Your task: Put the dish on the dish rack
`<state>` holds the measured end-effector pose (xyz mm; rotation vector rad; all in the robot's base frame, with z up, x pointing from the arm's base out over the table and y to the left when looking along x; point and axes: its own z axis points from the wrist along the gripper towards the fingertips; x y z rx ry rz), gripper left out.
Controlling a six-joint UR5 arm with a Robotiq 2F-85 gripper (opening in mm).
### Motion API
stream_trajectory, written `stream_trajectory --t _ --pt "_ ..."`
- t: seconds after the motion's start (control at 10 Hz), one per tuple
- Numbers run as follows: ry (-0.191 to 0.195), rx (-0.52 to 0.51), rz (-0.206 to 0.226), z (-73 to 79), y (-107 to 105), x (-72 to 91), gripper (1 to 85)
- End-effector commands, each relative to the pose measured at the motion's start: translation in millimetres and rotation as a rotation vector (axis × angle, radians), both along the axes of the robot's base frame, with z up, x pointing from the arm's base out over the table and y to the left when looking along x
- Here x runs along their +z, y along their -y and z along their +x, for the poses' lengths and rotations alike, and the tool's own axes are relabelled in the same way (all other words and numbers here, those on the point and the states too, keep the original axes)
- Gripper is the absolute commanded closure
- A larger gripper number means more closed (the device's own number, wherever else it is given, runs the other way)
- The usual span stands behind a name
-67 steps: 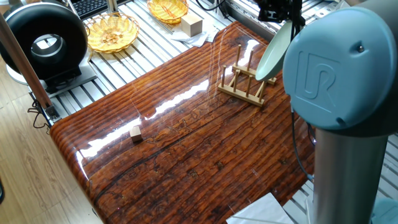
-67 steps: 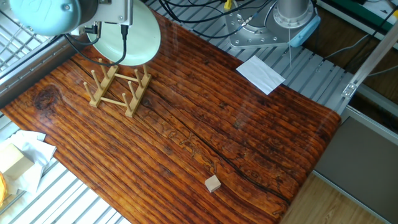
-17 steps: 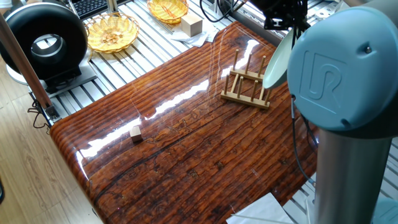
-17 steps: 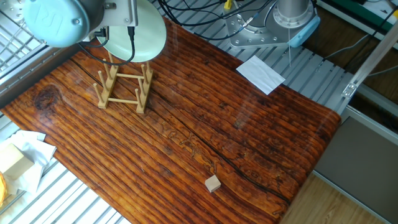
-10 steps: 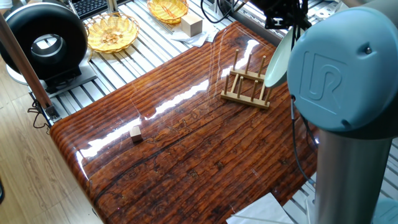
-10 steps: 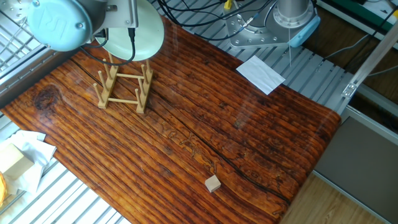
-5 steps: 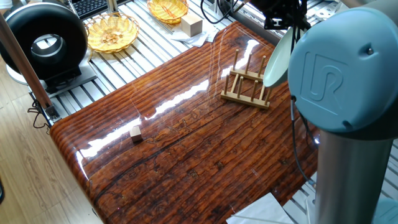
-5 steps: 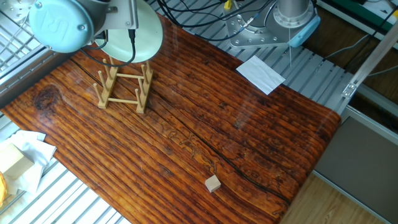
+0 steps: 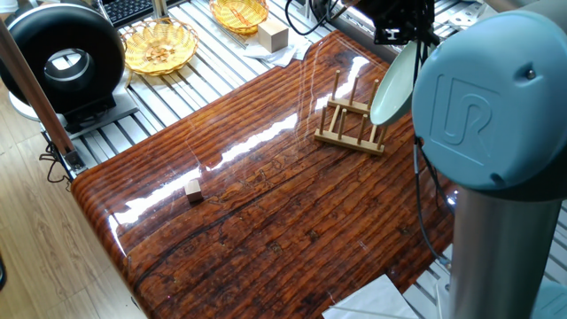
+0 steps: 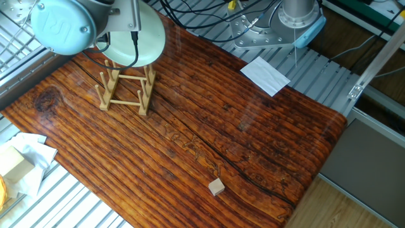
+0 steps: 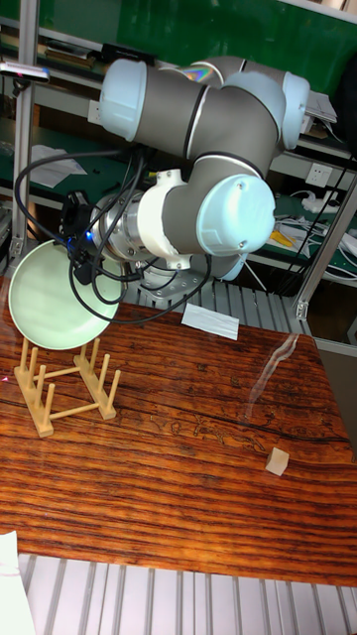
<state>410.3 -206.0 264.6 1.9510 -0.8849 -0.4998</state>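
**Dish held with its lower edge among the rack's pegs**

The dark wooden surface [image 9: 266, 204] carries the dish rack [image 11: 61, 386] near its far edge and a small wooden cube [image 10: 217, 186] well apart. In the last half second the dish [image 11: 58, 298] has moved only slightly and still hangs on edge among the pegs, so I judge the placing is not finished. The gripper [image 11: 83, 254] is closed on the dish's upper rim.
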Motion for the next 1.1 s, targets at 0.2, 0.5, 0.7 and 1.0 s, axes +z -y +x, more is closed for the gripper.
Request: stream_trajectory --t 0.2,0.5,0.7,1.0 --pt "0.011 0.008 0.026 1.7 -2 -8.6 84.7" --pt "0.020 -0.001 0.040 -0.4 -5 -13.8 84.7" --pt "0.028 0.005 0.045 1.4 -4 -16.6 84.7" --pt "0.028 0.005 0.054 1.1 -6 -18.1 84.7"
